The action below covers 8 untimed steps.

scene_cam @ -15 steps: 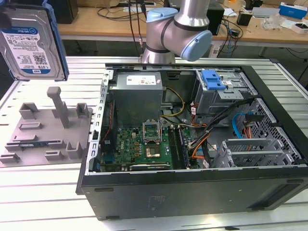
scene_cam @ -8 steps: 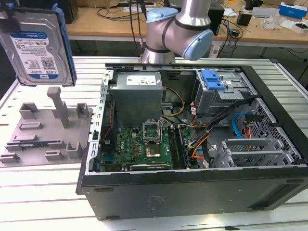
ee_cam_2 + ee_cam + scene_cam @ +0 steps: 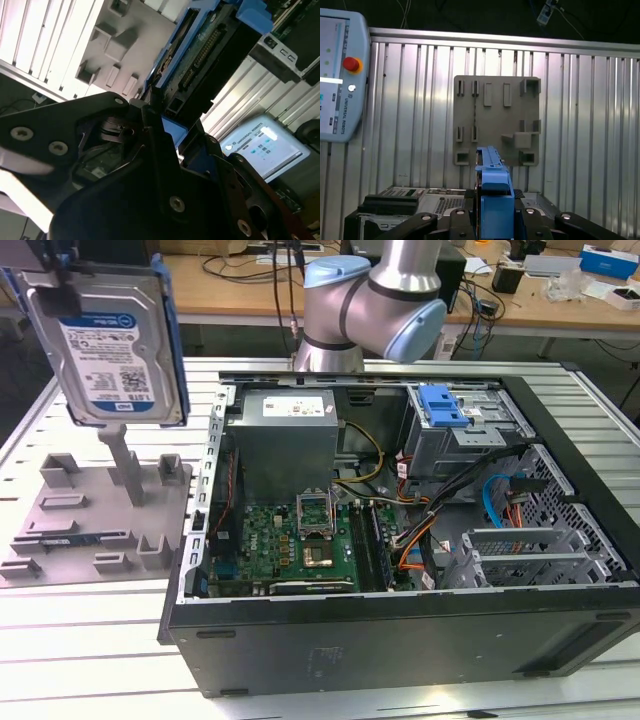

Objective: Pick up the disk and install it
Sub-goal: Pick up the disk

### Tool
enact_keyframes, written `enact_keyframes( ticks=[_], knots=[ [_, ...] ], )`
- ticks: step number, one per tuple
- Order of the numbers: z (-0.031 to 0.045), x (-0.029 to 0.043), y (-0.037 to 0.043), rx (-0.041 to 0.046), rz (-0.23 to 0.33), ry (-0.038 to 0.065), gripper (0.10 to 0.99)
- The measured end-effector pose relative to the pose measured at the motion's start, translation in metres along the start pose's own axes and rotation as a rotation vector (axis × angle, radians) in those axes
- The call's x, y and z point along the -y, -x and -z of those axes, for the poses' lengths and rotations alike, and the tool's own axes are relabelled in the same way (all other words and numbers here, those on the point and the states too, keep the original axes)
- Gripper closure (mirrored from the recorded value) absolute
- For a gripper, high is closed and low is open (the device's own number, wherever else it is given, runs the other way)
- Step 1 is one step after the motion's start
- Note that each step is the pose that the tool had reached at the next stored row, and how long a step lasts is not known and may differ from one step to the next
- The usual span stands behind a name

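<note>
The disk (image 3: 108,340), a silver hard drive with a white-and-blue label in a blue carrier bracket, hangs upright in the air at the exterior view's left, above the grey fixture plate (image 3: 90,510). My gripper (image 3: 58,262) is shut on its top edge. In the first wrist view the disk (image 3: 492,185) shows edge-on between the black fingers (image 3: 457,220), with the fixture plate (image 3: 497,120) beyond it. The second wrist view shows the disk's connector end (image 3: 207,50) just past my gripper (image 3: 162,125).
The open computer case (image 3: 400,630) lies on the slatted metal table to the exterior view's right of the plate. Inside are the motherboard (image 3: 300,540), the power supply (image 3: 285,435) and a grey drive cage with a blue latch (image 3: 443,405). A teach pendant (image 3: 340,75) lies on the table.
</note>
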<state>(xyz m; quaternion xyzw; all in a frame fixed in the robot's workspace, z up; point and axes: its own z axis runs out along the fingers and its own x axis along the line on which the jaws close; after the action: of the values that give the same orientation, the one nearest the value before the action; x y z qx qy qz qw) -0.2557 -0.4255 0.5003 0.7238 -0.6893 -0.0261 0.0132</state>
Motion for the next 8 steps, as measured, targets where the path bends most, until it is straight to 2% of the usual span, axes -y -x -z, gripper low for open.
enact_keyframes(
  ticks=[8],
  knots=[
    [0.0015, 0.0246, -0.0109, -0.0003, 0.0, -0.003, 0.718]
  ],
)
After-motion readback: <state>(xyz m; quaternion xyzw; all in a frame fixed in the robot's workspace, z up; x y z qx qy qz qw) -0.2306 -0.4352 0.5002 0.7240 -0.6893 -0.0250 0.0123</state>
